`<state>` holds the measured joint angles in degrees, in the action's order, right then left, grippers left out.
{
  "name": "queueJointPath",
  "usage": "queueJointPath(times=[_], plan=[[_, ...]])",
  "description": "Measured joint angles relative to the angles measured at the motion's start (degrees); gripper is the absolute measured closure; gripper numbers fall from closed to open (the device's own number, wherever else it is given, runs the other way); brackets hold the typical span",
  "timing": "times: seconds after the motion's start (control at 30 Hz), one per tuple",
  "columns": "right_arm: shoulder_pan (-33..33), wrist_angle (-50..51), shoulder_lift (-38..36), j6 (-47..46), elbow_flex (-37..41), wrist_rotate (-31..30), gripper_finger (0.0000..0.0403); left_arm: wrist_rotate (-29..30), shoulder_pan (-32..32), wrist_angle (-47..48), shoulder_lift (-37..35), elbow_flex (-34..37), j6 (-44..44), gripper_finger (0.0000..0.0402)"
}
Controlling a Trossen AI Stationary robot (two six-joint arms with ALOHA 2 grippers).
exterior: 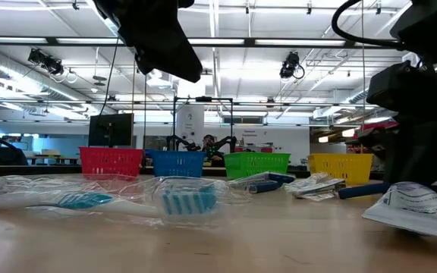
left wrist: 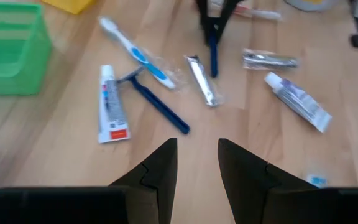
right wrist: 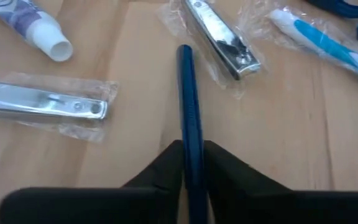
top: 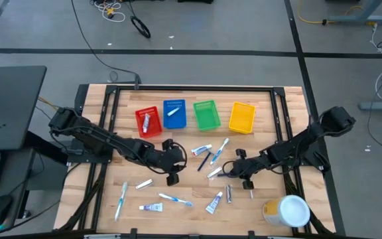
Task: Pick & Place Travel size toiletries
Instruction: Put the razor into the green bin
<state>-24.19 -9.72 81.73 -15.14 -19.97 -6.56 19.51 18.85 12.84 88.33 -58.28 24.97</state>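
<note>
Travel size toiletries lie scattered on the wooden table [top: 98, 192]: toothbrushes [top: 176, 198], toothpaste tubes [top: 214, 202], wrapped metal clippers [right wrist: 42, 102] and a blue razor [left wrist: 157, 106]. My right gripper [top: 229, 171] is at the table's middle right, low over the wood, shut on a dark blue slim razor handle [right wrist: 188, 93]. My left gripper [left wrist: 197, 155] hovers open at the table's middle, short of a toothpaste tube [left wrist: 112, 106], with nothing between its fingers. My right gripper pinches the dark blue handle [right wrist: 191, 140] between its two fingers, which lie along it and come slanting down from the table's right side. The handle's free end [right wrist: 185, 53] sticks out ahead of the fingertips, toward a wrapped clipper [right wrist: 219, 40]. Whether it is lifted clear I cannot tell.
Four small bins stand in a row at the far side: red [top: 148, 121], blue [top: 174, 113], green [top: 207, 114], yellow [top: 242, 117]. A yellow tub with a white lid [top: 287, 211] sits at the near right corner. A toothbrush [right wrist: 325, 43] lies close to my right gripper.
</note>
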Motion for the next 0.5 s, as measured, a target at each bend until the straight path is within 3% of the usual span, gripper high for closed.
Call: queueJointPath(times=[0.1, 0.33, 0.4, 0.5], plan=[[0.01, -2.74, -0.1, -0.02, 0.14, 0.47, 0.0363, 0.96, -0.02, 2.69, -0.38, 0.0, 3.08, 0.0276], [0.34, -10.8, -4.16, 0.42, -0.88, 5.39, 0.0366, 1.79, 0.02, 14.53, -5.29, -0.02, 15.03, 0.0276], [0.74, -11.19, -5.91, 3.05, -2.23, 2.07, 0.0366, 3.75, 0.11, 17.95, -6.96, 0.0, 16.5, 0.0276], [1.87, -13.53, -7.52, 8.11, -4.77, -9.32, 0.0366, 8.06, 0.13, 21.33, -8.74, -0.02, 16.41, 0.0276]])
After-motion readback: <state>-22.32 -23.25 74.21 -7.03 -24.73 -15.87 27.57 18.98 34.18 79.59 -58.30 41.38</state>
